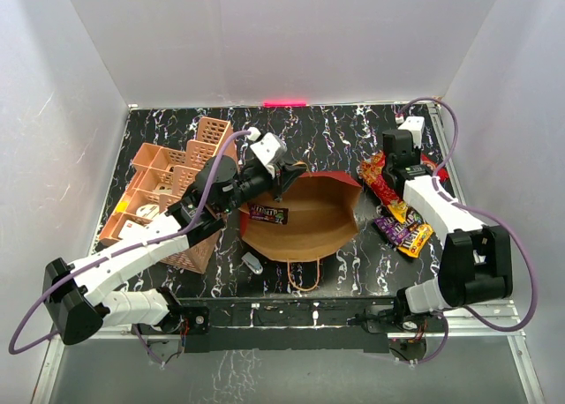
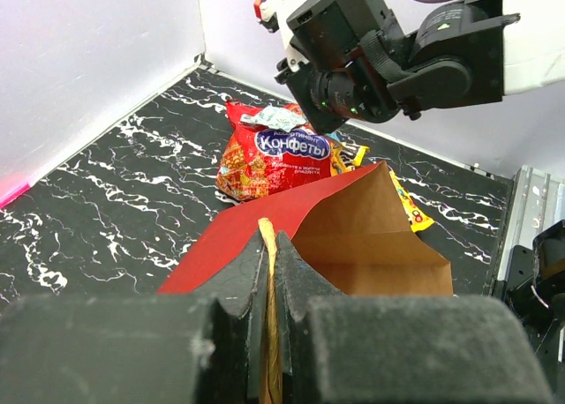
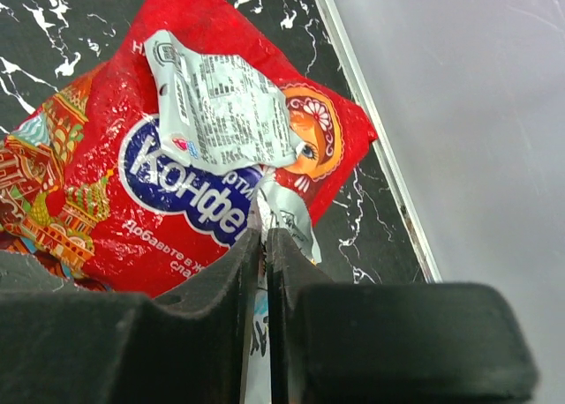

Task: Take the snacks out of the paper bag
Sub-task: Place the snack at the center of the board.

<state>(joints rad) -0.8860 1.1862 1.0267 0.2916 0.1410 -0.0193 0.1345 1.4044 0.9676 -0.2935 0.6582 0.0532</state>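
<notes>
The dark red paper bag (image 1: 305, 232) lies open in the middle, brown inside showing; it also shows in the left wrist view (image 2: 371, 236). A dark candy packet (image 1: 267, 213) lies inside it. My left gripper (image 1: 281, 185) is shut on the bag's twisted handle. The red candy bag (image 1: 378, 182) lies at the right, also in the right wrist view (image 3: 106, 192). My right gripper (image 1: 395, 168) is shut on a silver-blue packet (image 3: 221, 113) that rests on top of the candy bag. Purple and yellow packets (image 1: 406, 232) lie beside it.
A salmon-pink lattice organizer (image 1: 163, 188) stands at the left under my left arm. A small white item (image 1: 252, 263) lies near the bag's front. One bag handle (image 1: 303, 276) loops toward the near edge. White walls close in on three sides.
</notes>
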